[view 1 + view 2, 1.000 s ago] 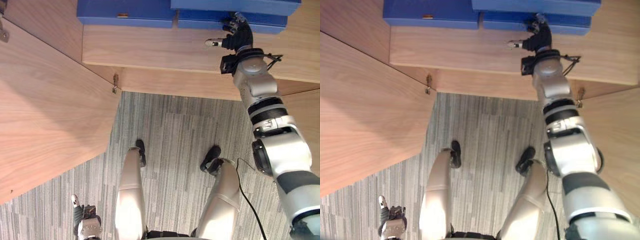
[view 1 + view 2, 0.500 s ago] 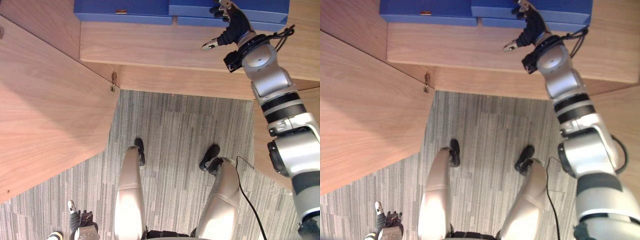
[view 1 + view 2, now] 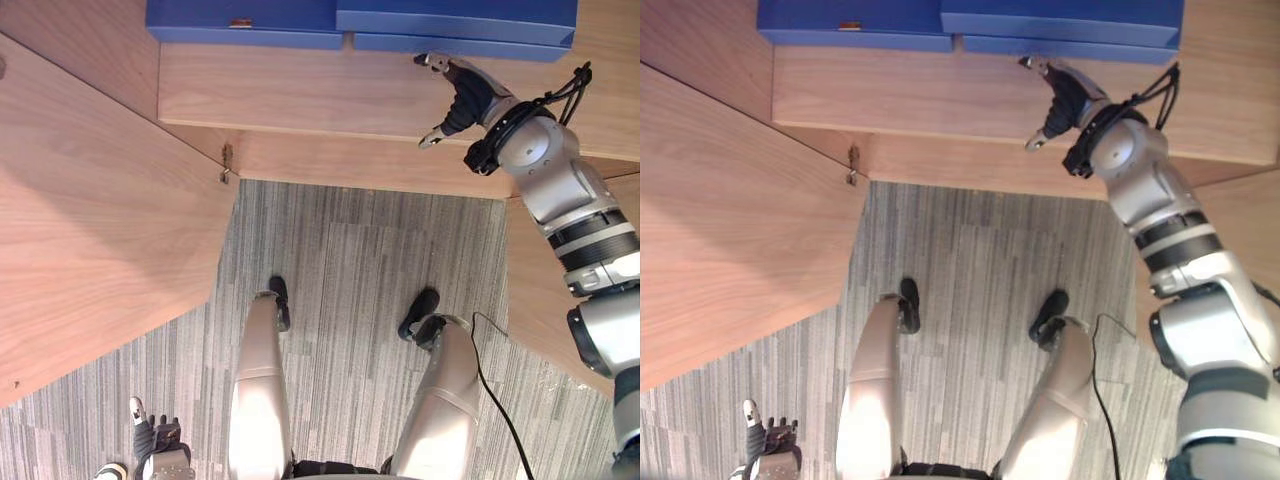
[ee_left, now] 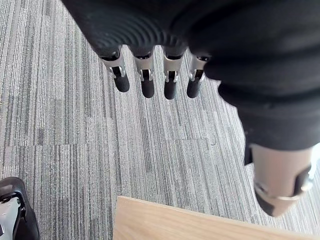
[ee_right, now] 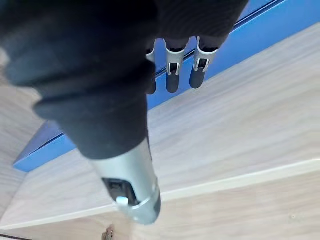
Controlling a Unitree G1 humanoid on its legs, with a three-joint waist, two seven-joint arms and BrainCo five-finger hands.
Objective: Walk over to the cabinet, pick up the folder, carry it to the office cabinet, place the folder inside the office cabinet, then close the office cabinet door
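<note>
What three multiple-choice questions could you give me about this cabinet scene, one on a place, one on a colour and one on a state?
1. Where is the right robot hand?
A. over the cabinet shelf, just short of the folders
B. low by the carpet
C. gripping the door edge

2. What colour are the folders?
A. red
B. green
C. blue

3. What state is the right robot hand in?
A. shut on a folder
B. open, holding nothing
C. curled into a fist

Answers:
1 A: the eye views show it above bare wood in front of the folders.
2 C: their covers are plainly blue.
3 B: its wrist view shows straight fingers with nothing held.
</note>
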